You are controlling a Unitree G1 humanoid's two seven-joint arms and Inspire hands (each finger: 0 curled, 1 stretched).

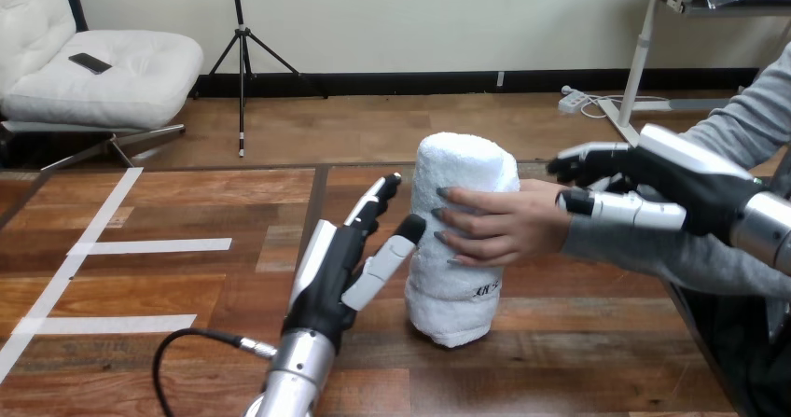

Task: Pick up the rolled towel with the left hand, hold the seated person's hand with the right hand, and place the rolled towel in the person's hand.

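I'm looking down on a wooden counter [578,342] of dark and reddish planks, with a dark seam running from its far edge toward me near the middle. White tape strips [159,245] lie flat on its left part, one long diagonal with shorter ones branching off it. The rolled towel [452,291] stands on end near the middle, leaning slightly, its lower end on the wood.

The wooden table [578,361] bears white tape strips [159,245] on its left part, one long diagonal apparently joined by two crosswise pieces.
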